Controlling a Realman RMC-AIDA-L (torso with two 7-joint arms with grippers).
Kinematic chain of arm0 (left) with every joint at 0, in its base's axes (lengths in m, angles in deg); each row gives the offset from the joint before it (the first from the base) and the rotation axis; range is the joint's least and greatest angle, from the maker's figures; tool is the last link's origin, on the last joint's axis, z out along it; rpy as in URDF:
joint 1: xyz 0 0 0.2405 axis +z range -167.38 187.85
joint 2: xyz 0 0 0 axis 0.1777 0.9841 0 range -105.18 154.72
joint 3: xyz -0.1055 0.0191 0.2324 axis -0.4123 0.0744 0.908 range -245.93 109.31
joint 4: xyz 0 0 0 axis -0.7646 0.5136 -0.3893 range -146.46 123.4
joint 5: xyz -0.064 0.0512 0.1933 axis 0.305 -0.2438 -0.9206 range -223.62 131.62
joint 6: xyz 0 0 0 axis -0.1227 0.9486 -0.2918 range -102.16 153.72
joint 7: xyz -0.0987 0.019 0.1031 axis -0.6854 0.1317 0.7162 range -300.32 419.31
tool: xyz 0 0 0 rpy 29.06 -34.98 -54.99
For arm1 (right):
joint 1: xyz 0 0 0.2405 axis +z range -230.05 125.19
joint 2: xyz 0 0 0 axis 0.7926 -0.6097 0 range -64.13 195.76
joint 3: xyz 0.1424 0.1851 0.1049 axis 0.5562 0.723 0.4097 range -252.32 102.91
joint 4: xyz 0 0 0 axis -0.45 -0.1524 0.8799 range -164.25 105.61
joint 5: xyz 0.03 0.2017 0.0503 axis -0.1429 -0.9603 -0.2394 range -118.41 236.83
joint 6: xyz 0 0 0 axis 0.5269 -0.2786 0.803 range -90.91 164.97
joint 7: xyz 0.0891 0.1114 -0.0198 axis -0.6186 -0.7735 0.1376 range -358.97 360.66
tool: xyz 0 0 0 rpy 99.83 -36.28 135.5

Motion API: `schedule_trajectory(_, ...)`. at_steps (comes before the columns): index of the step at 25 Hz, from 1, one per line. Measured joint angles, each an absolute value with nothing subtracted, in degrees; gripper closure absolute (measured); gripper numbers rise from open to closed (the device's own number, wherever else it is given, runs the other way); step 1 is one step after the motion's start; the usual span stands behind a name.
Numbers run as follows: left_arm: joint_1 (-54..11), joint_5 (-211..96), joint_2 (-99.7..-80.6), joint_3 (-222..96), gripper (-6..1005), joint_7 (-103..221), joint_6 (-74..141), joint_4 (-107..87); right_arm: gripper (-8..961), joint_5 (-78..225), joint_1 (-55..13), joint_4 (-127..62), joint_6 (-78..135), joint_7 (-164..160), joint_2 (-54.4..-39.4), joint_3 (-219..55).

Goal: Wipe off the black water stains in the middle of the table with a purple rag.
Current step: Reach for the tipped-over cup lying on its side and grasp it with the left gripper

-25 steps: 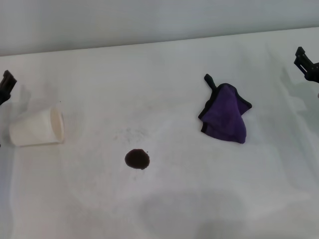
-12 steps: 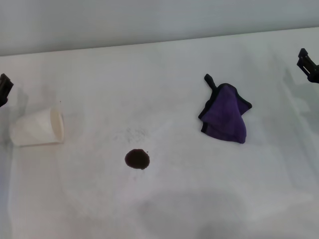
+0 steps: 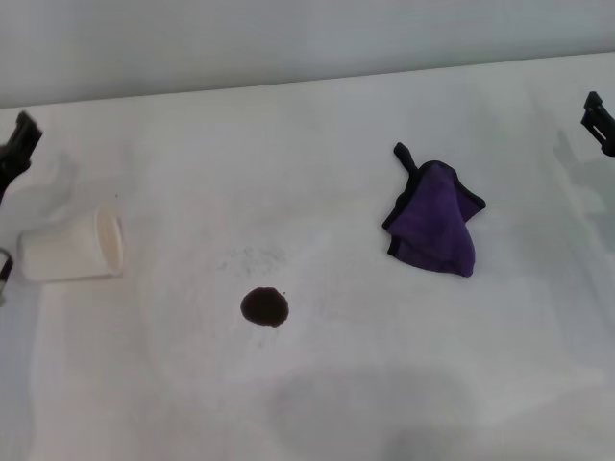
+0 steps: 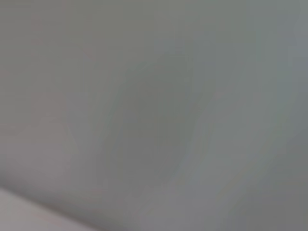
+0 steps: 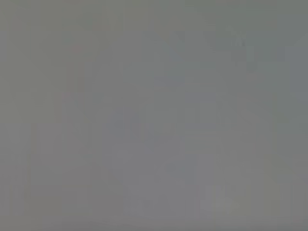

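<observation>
Stain first: the black water stains (image 3: 264, 307) form one small round blot mid-table (image 3: 317, 403), untouched. The purple rag (image 3: 435, 229) lies crumpled well apart to its right; a white paper cup (image 3: 72, 245) lies tipped at left. Left gripper (image 3: 17, 149) and right gripper (image 3: 599, 120) sit at the edges, grip unreadable.

Bare test bench, white table (image 3: 336, 403), blank wall (image 3: 288, 38)

The left gripper (image 3: 19, 144) has risen at the edge; the right gripper (image 3: 600, 123) has withdrawn outward.
</observation>
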State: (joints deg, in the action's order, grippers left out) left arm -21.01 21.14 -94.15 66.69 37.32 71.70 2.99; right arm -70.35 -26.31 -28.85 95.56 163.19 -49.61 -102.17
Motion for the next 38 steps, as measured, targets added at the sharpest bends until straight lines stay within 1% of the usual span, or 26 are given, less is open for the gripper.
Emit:
schedule_trajectory(6,-24.1,11.8,-93.17,66.2,122,33.4,73.7,3.5,85,-70.3,-26.9,-30.1,95.5,163.2,-49.57,-102.1)
schedule_trajectory(9,-26.5,2.8,-91.25,66.5,122,25.2,73.3,3.3,84,-70.3,-27.0,-30.1,95.5,163.2,-49.58,-102.1)
schedule_trajectory(16,-31.9,-23.7,-84.42,66.3,127,-3.7,73.1,3.0,84,-70.3,-27.2,-30.7,94.6,163.2,-49.54,-102.0)
schedule_trajectory(18,-33.6,-31.7,-82.81,66.1,128,-12.5,73.5,2.5,84,-70.4,-27.4,-30.9,94.1,163.2,-49.53,-101.8)
schedule_trajectory(21,-35.5,-40.3,-81.27,66.1,131,-21.6,74.6,1.6,84,-70.7,-27.8,-31.0,94.0,163.2,-49.52,-101.7)
schedule_trajectory(23,-35.9,-42.3,-80.6,66.0,133,-25.6,75.2,0.4,84,-70.8,-28.1,-31.1,93.9,163.2,-49.5,-101.5)
schedule_trajectory(28,-36.6,-42.6,-79.95,65.3,137,-30.0,81.1,-5.0,85,-70.8,-28.4,-31.1,93.9,163.2,-49.5,-101.5)
schedule_trajectory(30,-37.5,-43.8,-79.3,65.6,138,-30.1,83.4,-5.7,85,-70.9,-28.4,-31.0,93.9,163.2,-49.5,-101.5)
schedule_trajectory(34,-41.2,-50.7,-77.71,66.0,140,-31.5,89.0,-8.0,85,-70.9,-28.4,-31.2,93.4,163.2,-49.5,-101.5)
schedule_trajectory(38,-46.8,-56.2,-75.92,68.8,141,-35.5,96.4,-14.4,85,-71.1,-28.1,-31.7,91.5,163.2,-49.5,-101.4)
